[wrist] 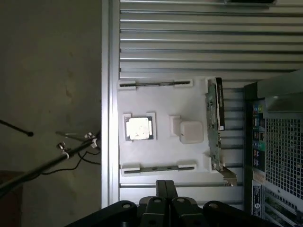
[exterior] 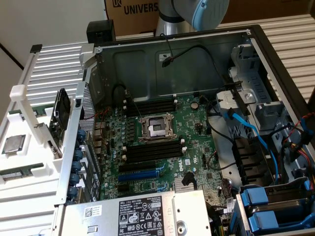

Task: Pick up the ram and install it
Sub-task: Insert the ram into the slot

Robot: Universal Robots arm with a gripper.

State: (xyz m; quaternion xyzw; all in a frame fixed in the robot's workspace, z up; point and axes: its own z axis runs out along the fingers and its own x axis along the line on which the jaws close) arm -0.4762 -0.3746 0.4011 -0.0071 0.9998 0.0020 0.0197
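The ram (exterior: 17,173) is a thin green stick lying in a white tray (exterior: 34,184) at the exterior view's left, outside the computer case. From the wrist view I look down on that tray (wrist: 163,106), where a ram stick (wrist: 158,168) sits edge-on in white clips and a second similar stick (wrist: 155,84) lies along the opposite edge. My gripper (wrist: 164,183) hangs well above the tray, shut with nothing between its fingers. The robot arm (exterior: 199,12) shows at the top of the exterior view.
A square silver processor (wrist: 138,128) and an upright expansion card (wrist: 215,120) share the tray. The open case holds the motherboard (exterior: 197,147) with black memory slots (exterior: 152,150) beside the processor socket (exterior: 156,129). Cables (exterior: 246,125) and blue drive bays (exterior: 273,206) crowd the exterior view's right.
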